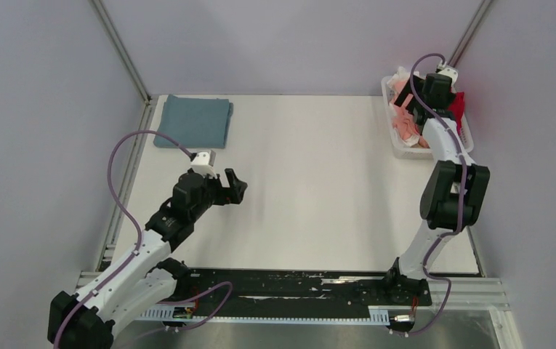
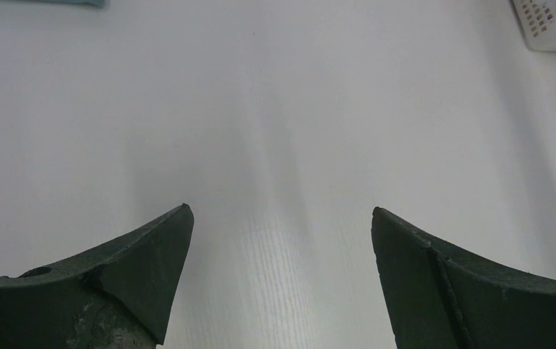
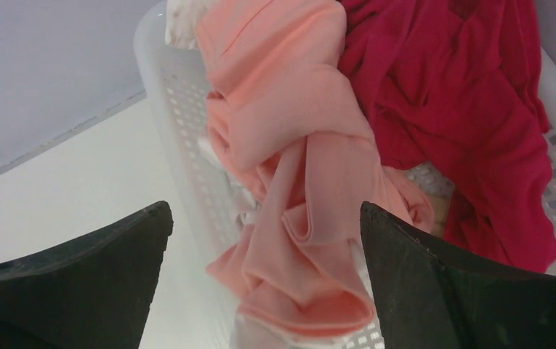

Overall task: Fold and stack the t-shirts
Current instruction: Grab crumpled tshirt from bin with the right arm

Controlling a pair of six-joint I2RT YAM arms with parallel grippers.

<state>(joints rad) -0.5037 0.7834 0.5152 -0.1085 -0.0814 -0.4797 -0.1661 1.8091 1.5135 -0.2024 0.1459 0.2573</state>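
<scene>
A folded blue-grey t-shirt [image 1: 195, 121] lies flat at the table's far left corner. A crumpled salmon-pink t-shirt [image 3: 296, 167] and a crimson red t-shirt [image 3: 464, 109] lie heaped in the white lattice basket [image 1: 394, 135] at the far right; the pink one lies within the basket's rim. A bit of white cloth [image 3: 180, 18] shows behind them. My right gripper [image 3: 267, 218] is open and hovers just above the pink t-shirt, its jaws either side of a fold. My left gripper [image 2: 282, 218] is open and empty above the bare table, left of centre [image 1: 232, 186].
The basket's rim [image 3: 166, 109] stands between the shirts and the white table [image 1: 311, 182]. The basket's corner shows at the far right in the left wrist view [image 2: 551, 25]. Metal frame posts stand at the back corners. A black rail runs along the near edge.
</scene>
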